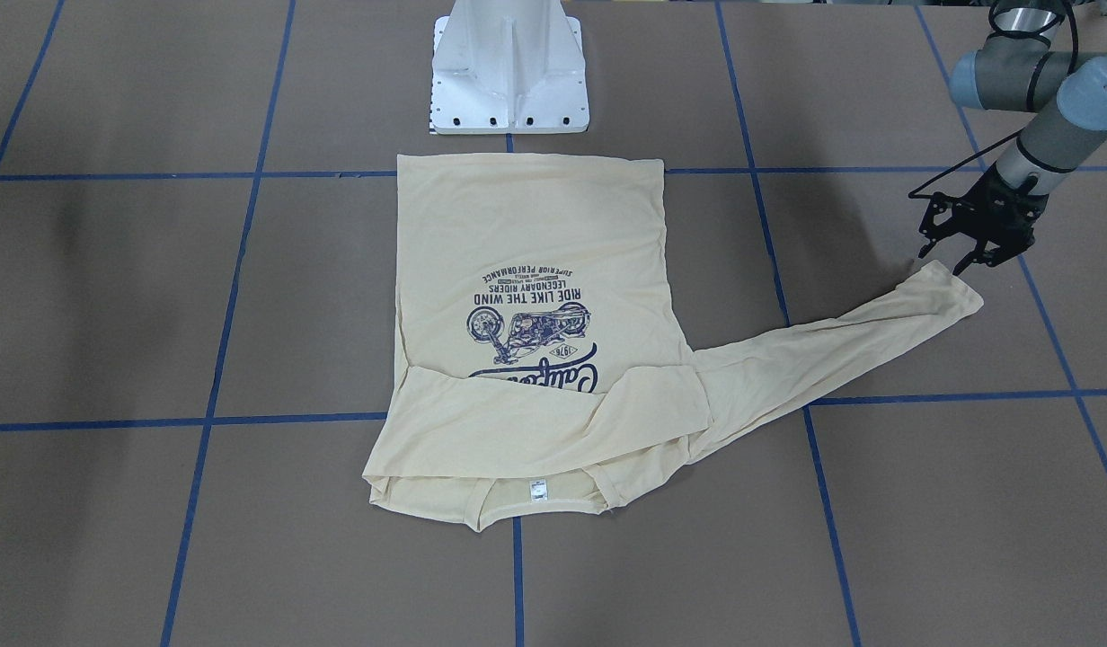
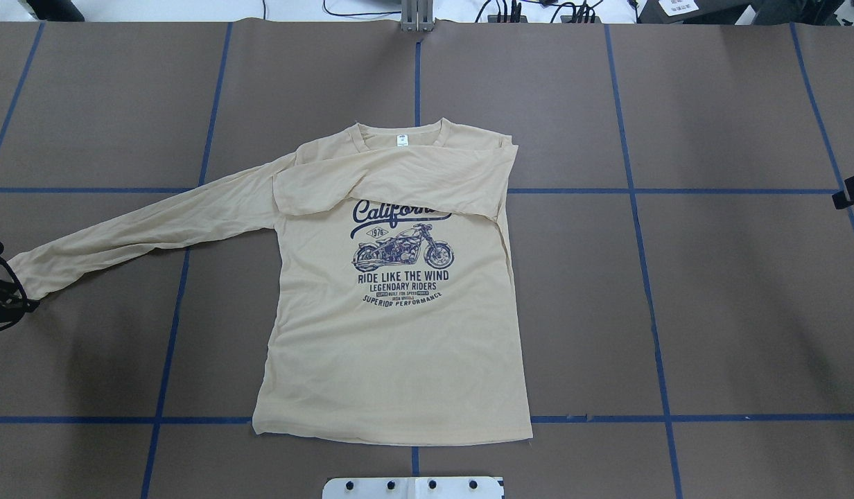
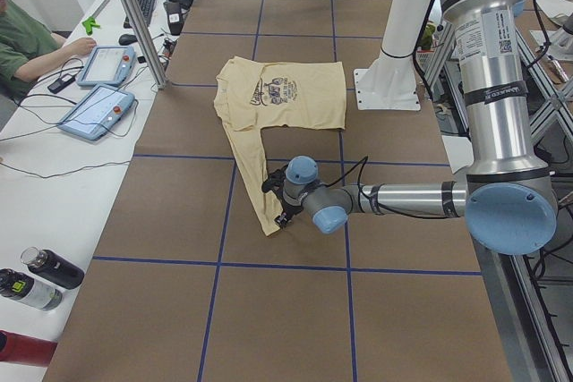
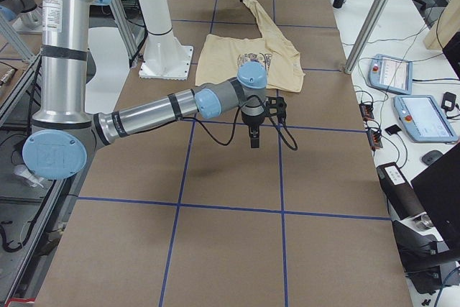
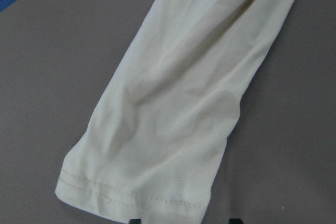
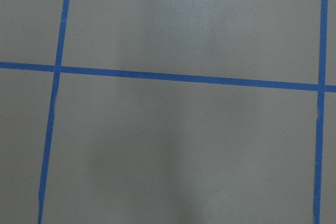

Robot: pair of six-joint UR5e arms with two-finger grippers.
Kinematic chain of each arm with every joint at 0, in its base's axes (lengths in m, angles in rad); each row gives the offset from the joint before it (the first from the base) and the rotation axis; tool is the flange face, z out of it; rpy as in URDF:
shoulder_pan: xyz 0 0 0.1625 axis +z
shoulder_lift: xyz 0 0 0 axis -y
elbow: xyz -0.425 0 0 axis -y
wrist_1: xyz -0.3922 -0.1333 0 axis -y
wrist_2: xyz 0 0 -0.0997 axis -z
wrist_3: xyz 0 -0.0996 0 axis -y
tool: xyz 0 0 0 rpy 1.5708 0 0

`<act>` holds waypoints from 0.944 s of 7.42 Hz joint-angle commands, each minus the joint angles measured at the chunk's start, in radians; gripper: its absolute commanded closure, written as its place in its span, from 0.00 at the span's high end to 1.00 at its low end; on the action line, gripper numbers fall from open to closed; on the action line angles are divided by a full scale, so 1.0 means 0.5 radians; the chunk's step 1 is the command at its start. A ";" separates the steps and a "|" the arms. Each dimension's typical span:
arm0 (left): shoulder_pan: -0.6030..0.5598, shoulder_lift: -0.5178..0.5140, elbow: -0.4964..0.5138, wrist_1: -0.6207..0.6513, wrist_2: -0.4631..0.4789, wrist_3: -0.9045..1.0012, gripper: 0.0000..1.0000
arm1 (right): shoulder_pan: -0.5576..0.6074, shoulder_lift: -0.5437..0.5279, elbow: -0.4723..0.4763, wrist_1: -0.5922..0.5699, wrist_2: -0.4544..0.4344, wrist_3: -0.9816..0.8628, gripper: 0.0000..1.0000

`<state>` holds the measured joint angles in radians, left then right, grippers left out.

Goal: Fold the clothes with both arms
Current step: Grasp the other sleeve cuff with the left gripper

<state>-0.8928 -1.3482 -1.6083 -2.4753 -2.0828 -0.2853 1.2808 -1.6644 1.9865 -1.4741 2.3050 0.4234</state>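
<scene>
T-shirt [image 2: 392, 346] lies flat, print side up, mid table [image 2: 676, 312]. In overhead view the neck is at 12 o'clock and the hem at 6, nr the white pedestal base [image 2: 413, 487]. Small neck label [image 2: 402, 141] shows inside the collar. One sleeve [image 2: 399, 184] is folded across the chest and covers the end of the "California" word in the navy print [image 2: 401, 256]. The other sleeve [image 2: 143, 232] runs out flat twd 8 o'clock from the body.

L gripper [image 1: 944, 259] is right at that sleeve's cuff [image 5: 131, 187], jaws apart, nothing gripped. Wrist cam shows the cuff flat on the table w/ two dark fingertips [image 5: 135, 220] at the frame's bottom edge. Can't tell if they touch the fabric.

R gripper [image 4: 253, 138] is well apart from the shirt, at 3 o'clock in overhead view, above bare table w/ blue tape [image 6: 184, 77] lines. Can't tell whether it's released or clenched.
</scene>
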 commanded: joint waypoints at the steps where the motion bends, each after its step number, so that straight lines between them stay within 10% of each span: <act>1: 0.000 -0.003 0.001 0.002 0.027 0.000 0.48 | 0.000 0.000 0.000 0.000 0.001 0.000 1.00; 7: 0.006 -0.016 0.032 -0.001 0.027 0.003 0.44 | 0.000 0.000 0.000 0.000 0.013 0.003 1.00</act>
<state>-0.8907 -1.3558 -1.5936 -2.4758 -2.0693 -0.2849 1.2809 -1.6644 1.9865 -1.4742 2.3115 0.4247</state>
